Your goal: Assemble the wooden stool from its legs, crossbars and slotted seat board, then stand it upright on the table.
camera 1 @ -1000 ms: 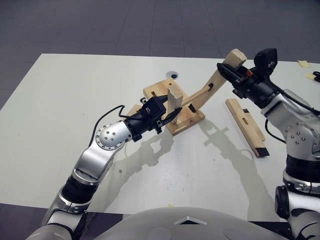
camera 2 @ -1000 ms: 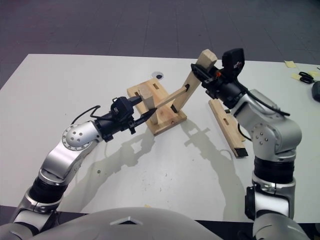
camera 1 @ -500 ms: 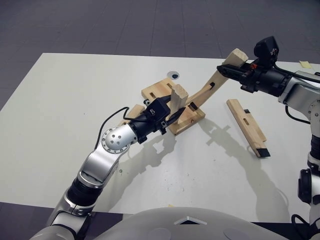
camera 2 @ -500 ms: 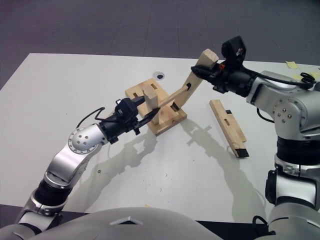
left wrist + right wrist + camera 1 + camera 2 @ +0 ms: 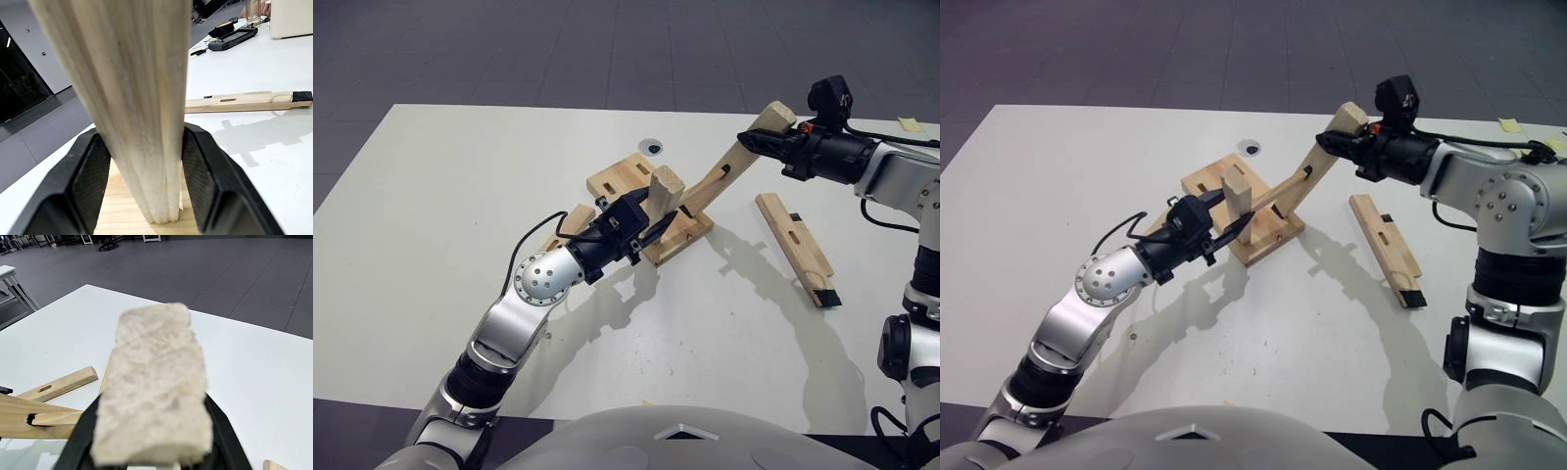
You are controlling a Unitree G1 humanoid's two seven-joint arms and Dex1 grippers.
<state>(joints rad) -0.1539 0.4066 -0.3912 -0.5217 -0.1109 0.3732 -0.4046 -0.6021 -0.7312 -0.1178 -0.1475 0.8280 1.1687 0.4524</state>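
A flat pale wooden seat board with cut slots [image 5: 677, 238] lies on the white worktop [image 5: 460, 196], about midway between the left and right edges and nearer the far edge. A short square pale wooden leg [image 5: 664, 191] stands upright on the board. The left gripper [image 5: 648, 225] holds this leg high up. In the left wrist view its black padded fingers [image 5: 90, 183] press against two opposite faces of the wood, clamped on it well above the board.

A longer pale wooden leg [image 5: 729, 164] rises at a tilt from the board's right side, its top end leaning toward the right edge of the worktop. The right gripper [image 5: 752, 137] is held high above the worktop and grips this leg just below its top. In the right wrist view a black finger [image 5: 80, 445] sits tight against each side of the rough-cut end.

A third long wooden leg with slots and a black end cap [image 5: 793, 247] lies flat near the right edge, well apart from the board, cap toward the near edge. Another slotted wooden piece [image 5: 63, 384] lies flat beside the board's left side, partly hidden under the left arm. A small round dark hole [image 5: 651, 147] sits in the worktop just beyond the board, toward the far edge.
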